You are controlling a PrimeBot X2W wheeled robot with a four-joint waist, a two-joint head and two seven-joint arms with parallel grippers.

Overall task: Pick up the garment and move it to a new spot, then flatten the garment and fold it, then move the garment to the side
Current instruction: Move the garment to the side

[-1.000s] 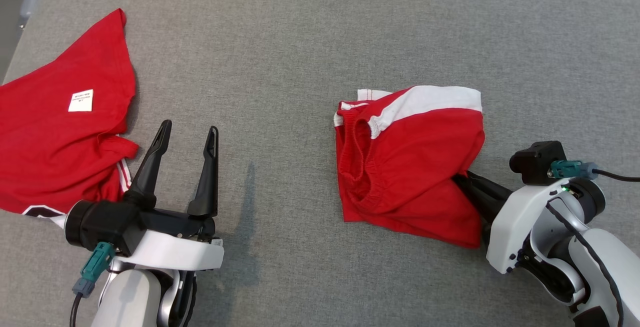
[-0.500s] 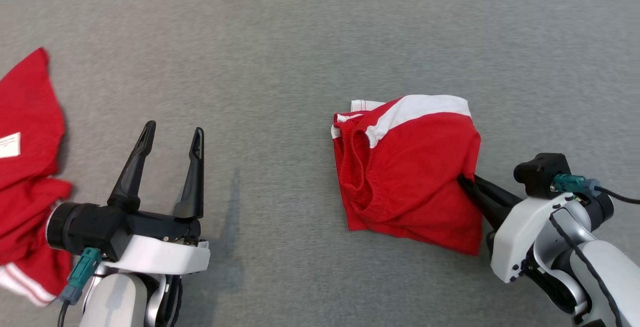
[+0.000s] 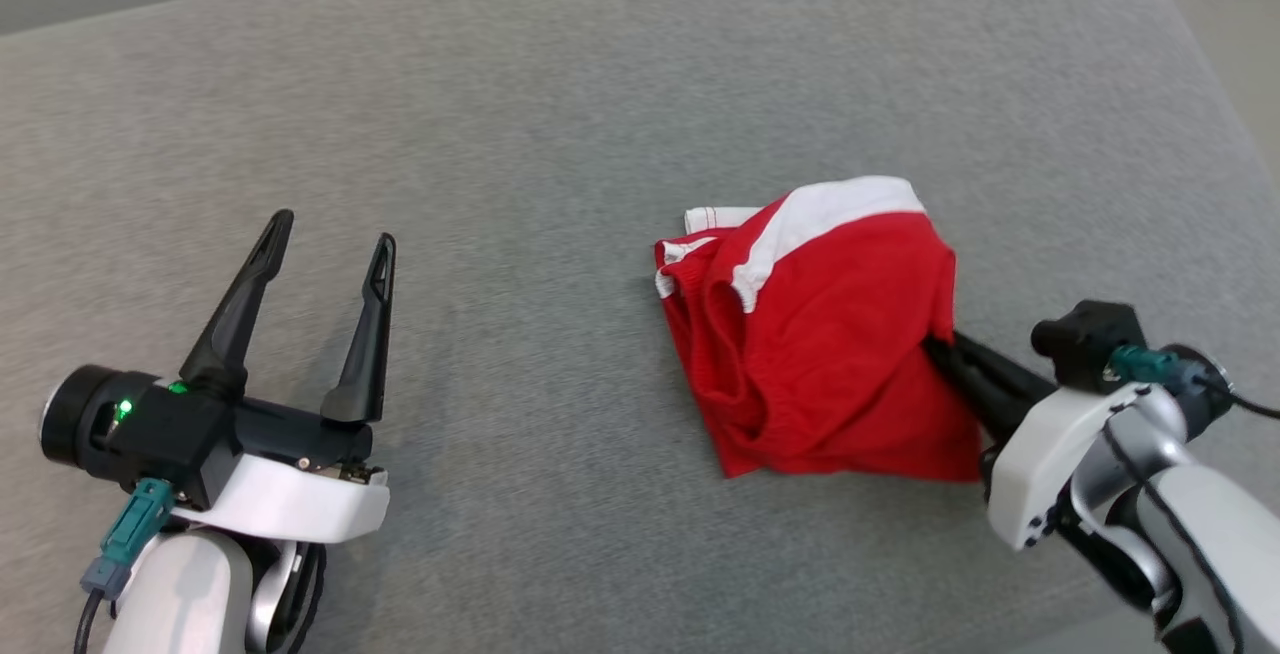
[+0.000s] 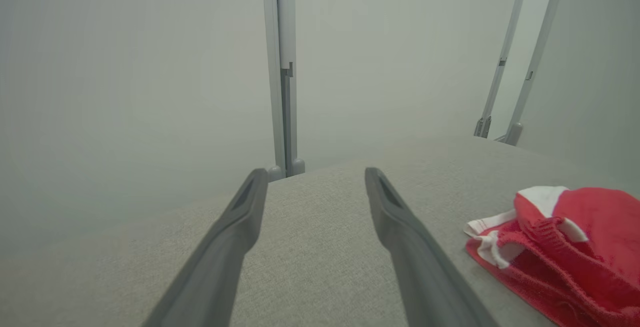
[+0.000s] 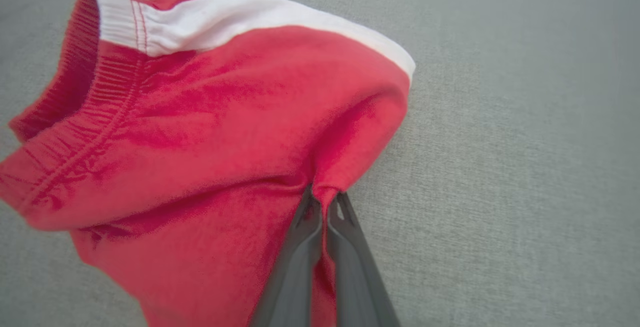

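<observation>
The red-and-white garment [image 3: 830,354] lies bunched right of centre on the grey tabletop [image 3: 560,134]. The right tool [image 5: 325,202] is pinched tight on a fold at its edge, likely to carry it elsewhere. The left tool [image 3: 332,231], lower left, gapes wide, empty, seemingly awaiting the flattening.

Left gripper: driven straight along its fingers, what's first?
Nothing close: the open left gripper points over the grey fabric surface; the red-and-white garment lies off to its right. Beyond the edge, probably the grey post.
</observation>
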